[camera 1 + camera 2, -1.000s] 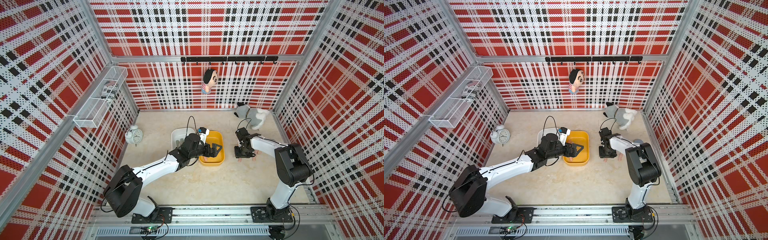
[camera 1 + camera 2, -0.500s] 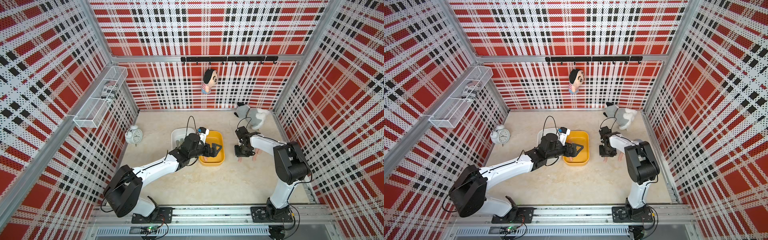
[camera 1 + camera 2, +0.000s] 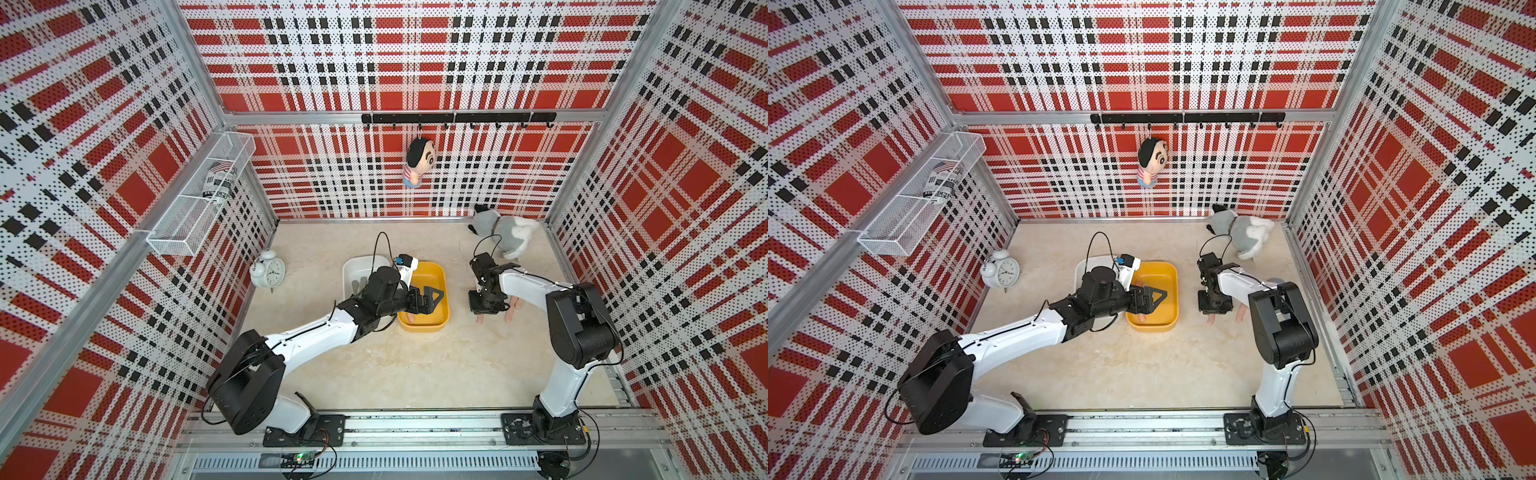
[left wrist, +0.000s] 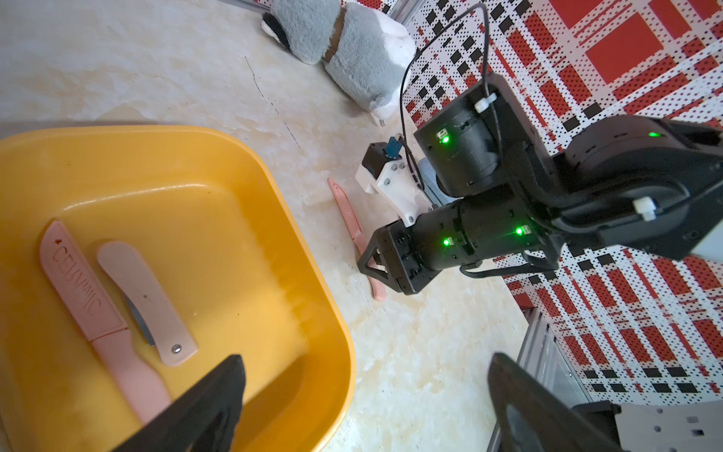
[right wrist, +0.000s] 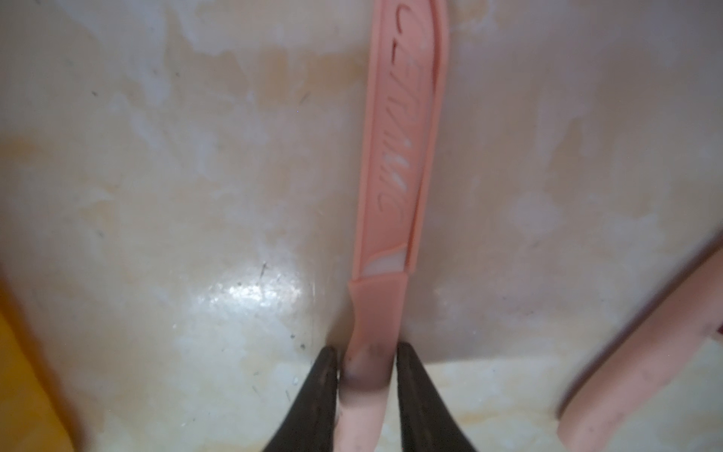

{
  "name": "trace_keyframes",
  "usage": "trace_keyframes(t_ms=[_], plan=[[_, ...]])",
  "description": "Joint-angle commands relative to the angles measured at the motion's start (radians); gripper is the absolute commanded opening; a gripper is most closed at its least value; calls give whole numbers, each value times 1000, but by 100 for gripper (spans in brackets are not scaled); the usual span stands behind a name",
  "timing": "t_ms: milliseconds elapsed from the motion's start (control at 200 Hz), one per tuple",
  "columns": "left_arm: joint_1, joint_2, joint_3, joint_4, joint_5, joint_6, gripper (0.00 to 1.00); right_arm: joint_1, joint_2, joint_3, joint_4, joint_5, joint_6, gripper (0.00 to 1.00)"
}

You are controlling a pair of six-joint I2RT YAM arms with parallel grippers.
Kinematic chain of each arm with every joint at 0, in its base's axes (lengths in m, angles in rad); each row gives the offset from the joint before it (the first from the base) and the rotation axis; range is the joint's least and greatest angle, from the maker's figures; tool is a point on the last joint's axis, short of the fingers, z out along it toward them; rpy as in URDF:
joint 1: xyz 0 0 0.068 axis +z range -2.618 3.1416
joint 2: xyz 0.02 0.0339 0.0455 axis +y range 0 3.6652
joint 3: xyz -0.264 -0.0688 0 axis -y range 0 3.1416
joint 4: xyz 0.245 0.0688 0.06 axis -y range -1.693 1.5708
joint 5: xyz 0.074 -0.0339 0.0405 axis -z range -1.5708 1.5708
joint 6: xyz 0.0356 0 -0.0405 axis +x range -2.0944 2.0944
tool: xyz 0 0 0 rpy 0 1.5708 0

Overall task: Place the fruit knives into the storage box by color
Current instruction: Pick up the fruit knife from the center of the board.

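Seemingly clamped in right tool [image 5: 367, 352], pink knife [image 5: 395, 176], blade pointing away, left tool [image 4: 364, 364] apart.

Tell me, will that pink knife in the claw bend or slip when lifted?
The knife looks stiff: straight, thick-edged, probably won't bend. Thin and small, so likely light. The right gripper pinches only the narrow handle, so it might swivel.

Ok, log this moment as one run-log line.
right gripper: jaws shut on handle of pink knife lying on table | left gripper: jaws open, empty, above yellow box | in box: two pink knives
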Motion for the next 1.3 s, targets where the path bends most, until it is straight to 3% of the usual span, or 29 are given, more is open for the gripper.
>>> trace_keyframes(t_ms=[0, 907, 1293], plan=[[10, -18, -13, 4, 2, 12, 98, 9, 41, -42, -54, -7, -10, 23], [15, 3, -38, 24, 10, 5, 98, 14, -33, 61, -118, -17, -15, 18], [-38, 19, -23, -114, -9, 47, 98, 14, -40, 93, -129, -28, -17, 18]])
